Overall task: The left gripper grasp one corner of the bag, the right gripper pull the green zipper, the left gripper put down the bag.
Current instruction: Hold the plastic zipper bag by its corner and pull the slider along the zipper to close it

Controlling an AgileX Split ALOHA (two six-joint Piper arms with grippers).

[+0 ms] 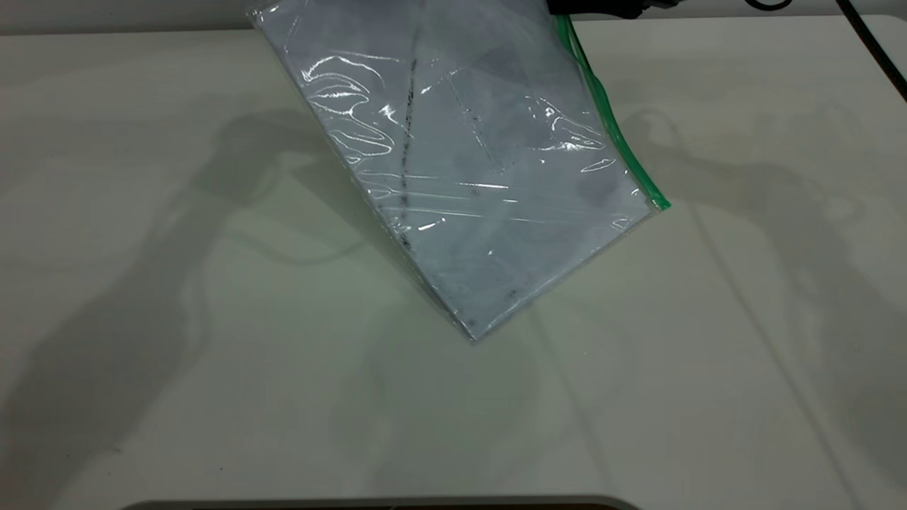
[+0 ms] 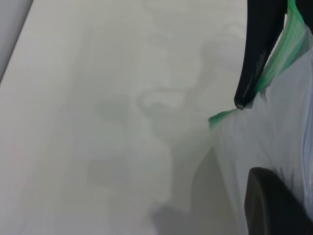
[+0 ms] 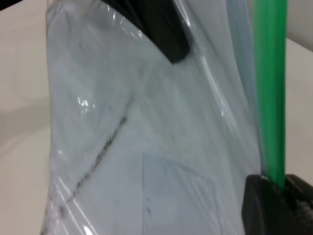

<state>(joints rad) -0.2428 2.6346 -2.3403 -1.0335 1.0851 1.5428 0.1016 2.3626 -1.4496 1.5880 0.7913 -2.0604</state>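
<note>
Bag hangs tilted above the table, left tool pinching its green-edged corner, right tool pinching the green zipper toward two o'clock.

One bag, one green zipper, one table.

Lab bench: bare white table, cable

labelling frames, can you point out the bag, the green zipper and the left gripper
bag [image 1: 482, 234]: exterior view, middle of the clear face.
green zipper [image 1: 615, 127]: exterior view, midway along the strip.
left gripper [image 2: 254, 142]: left wrist view, between its fingertips.
</note>
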